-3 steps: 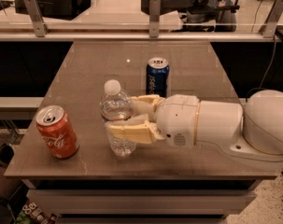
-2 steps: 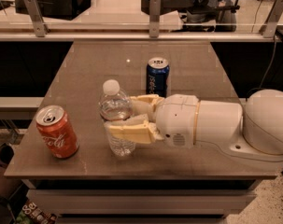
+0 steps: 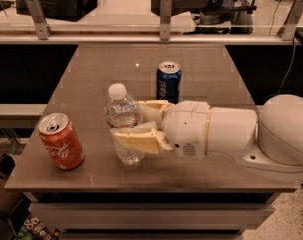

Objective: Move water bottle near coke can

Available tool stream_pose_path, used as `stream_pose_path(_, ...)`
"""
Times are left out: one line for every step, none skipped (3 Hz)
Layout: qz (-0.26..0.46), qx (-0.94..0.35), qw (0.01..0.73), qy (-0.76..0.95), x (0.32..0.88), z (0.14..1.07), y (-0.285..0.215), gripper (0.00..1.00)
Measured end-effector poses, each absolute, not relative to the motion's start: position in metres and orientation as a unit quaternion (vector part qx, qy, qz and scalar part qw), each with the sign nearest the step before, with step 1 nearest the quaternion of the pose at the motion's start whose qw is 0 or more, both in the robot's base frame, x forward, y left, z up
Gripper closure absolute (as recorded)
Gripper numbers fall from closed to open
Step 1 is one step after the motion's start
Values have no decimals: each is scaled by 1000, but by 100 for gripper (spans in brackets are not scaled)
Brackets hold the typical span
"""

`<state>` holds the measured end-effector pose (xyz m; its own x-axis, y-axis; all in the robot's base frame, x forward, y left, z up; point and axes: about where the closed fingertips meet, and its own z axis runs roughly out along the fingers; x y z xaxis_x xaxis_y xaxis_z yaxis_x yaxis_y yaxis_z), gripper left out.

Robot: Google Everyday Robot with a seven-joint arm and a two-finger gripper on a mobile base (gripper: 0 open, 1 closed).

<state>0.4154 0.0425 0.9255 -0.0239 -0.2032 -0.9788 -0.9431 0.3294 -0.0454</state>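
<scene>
Reaches in from the right of the view with the gripper [image 3: 127, 120], low over the front half of the desk [image 3: 91, 69]. Releases the water bottle [image 3: 122, 110] upright with jaws opening around its body, one cream finger behind and one across the front. Places the bottle at the desk's front middle; cannot tell whether its base touches. Shows the coke can [image 3: 61, 141] upright near the front-left corner, apart from the bottle, and a blue Pepsi can [image 3: 168, 81] upright just behind the gripper.
</scene>
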Motion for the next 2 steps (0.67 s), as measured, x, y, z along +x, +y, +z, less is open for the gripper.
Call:
stream_pose_path(351, -463, 525, 622, 414, 926, 45, 12)
stream_pose_path(350, -465, 525, 621, 413, 927, 47, 0)
